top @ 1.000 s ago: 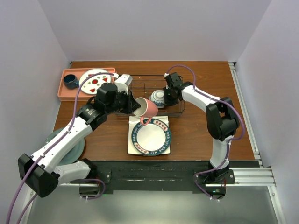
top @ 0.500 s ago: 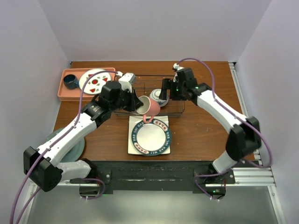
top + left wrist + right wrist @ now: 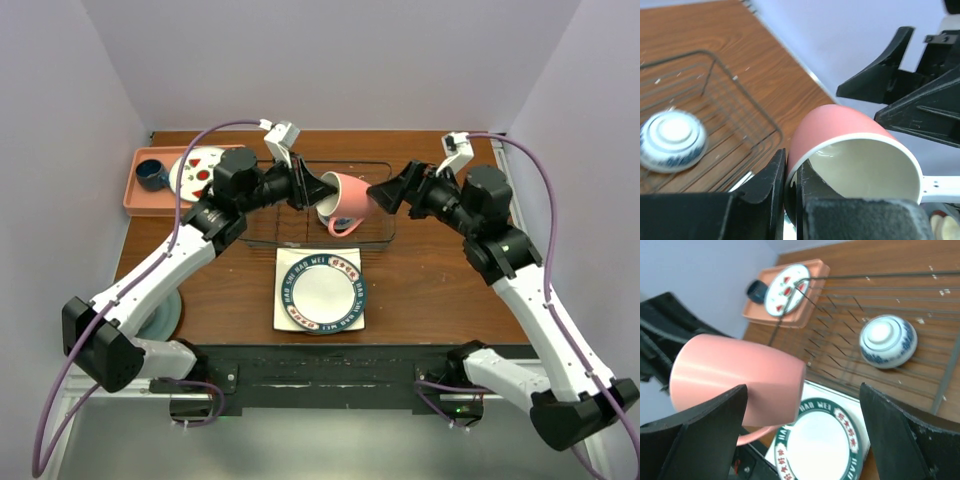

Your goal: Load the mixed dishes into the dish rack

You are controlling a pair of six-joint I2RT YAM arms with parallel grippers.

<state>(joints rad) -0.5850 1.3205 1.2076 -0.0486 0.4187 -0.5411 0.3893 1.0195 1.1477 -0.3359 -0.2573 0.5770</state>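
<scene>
My left gripper (image 3: 316, 190) (image 3: 791, 167) is shut on the rim of the pink mug (image 3: 350, 196) (image 3: 835, 127) (image 3: 735, 380). The mug hangs tipped on its side above the dish rack (image 3: 383, 236) (image 3: 715, 85) (image 3: 850, 305). From the right, my right gripper (image 3: 384, 188) (image 3: 802, 390) faces the mug's base end, jaws wide open and holding nothing. The blue-and-white bowl (image 3: 672, 140) (image 3: 887, 342) sits upside down inside the rack. In front of the rack, the round lettered plate (image 3: 322, 290) (image 3: 822, 440) lies on the white square plate (image 3: 284, 318).
The pale green plate (image 3: 165, 315) lies at the left front, partly under my left arm. A salmon tray (image 3: 133, 200) at the back left holds a white plate with red marks (image 3: 195, 170) and a dark blue cup (image 3: 152, 175).
My right gripper has let go of the bowl in the rack, opened wide and drawn back up and to the right. My left gripper has lifted the mug higher over the rack.
</scene>
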